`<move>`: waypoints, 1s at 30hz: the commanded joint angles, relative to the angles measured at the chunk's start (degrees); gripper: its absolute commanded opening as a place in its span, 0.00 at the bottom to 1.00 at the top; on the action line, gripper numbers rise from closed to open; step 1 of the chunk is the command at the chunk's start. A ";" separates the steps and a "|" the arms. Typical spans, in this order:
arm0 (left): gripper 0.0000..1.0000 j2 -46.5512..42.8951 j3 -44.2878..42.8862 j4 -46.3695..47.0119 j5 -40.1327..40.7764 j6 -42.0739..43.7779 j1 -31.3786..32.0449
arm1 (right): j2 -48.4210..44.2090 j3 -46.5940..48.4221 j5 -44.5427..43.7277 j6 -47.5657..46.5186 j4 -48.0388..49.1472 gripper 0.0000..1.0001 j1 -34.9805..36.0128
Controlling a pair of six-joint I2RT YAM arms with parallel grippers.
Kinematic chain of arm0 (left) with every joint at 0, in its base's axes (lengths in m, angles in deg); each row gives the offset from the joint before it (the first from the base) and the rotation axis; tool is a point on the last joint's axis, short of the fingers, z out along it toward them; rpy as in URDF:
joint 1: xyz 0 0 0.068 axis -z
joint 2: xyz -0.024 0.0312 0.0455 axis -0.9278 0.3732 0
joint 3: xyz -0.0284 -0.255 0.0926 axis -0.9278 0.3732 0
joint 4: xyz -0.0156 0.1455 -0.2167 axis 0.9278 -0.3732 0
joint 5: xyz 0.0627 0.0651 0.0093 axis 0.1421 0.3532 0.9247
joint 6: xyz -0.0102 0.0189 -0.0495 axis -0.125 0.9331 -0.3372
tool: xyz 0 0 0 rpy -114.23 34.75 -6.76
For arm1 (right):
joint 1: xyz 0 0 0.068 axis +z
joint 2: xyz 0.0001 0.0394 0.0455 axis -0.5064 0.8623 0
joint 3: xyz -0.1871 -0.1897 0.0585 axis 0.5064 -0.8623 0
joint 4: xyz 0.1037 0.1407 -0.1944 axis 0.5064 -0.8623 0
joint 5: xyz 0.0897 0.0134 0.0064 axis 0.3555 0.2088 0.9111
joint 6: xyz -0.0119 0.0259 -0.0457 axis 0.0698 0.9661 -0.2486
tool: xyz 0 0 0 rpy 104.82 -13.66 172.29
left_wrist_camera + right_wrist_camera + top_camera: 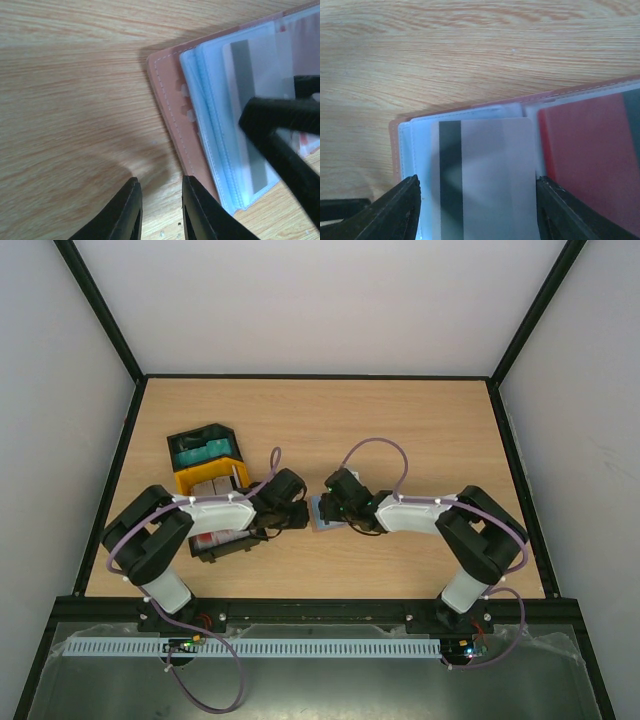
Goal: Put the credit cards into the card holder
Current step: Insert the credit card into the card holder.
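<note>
- Pincer tips nearly meet just below the middle of the top view. The left pincer [303, 516] points in from the left and the right pincer [338, 508] from the right, both low over the wooden table [420, 430].
- At the left of that view, a black tray [205, 445] with something teal inside stands against a yellow tray [205, 480] just below it. The left forearm crosses the yellow tray's lower edge.
- Below that forearm a red-and-white card [228, 537] peeks out, mostly hidden.
- In the left wrist view, the left pincer's fingers [131, 212] stand a narrow gap apart with only bare wood between them. They are at the bottom of the frame, just beside the holder's lower left edge.
- The card holder [322, 518] lies open and flat on the table between the two pincers. It shows a pinkish stitched cover edge and a stack of clear sleeves [215, 150].
- A pale card [485, 175] with a dark stripe along its length lies over the sleeves of the holder's left page in the right wrist view. Its top edge sits just below the holder's upper edge.
- The right pincer straddles this card's short width, one black finger [395, 210] at each long edge.
- Further right in the same view, a red card [585, 165] sits on the holder's right page.
</note>
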 commanded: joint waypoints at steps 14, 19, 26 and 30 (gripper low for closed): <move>0.28 1.09 -2.97 -4.74 1.22 4.76 -0.48 | -4.79 -2.57 0.94 -0.24 4.63 0.64 -0.99; 0.26 0.92 -3.33 -9.74 5.18 2.51 -0.88 | 0.21 2.19 2.40 -1.62 -0.60 0.63 -1.84; 0.16 4.15 -4.01 -9.79 5.19 2.38 -1.32 | 3.98 3.23 6.77 -3.77 -0.22 0.56 -1.82; 0.16 5.69 -5.00 -9.01 4.53 2.97 -1.32 | 3.51 2.51 10.95 -5.83 2.76 0.53 -1.77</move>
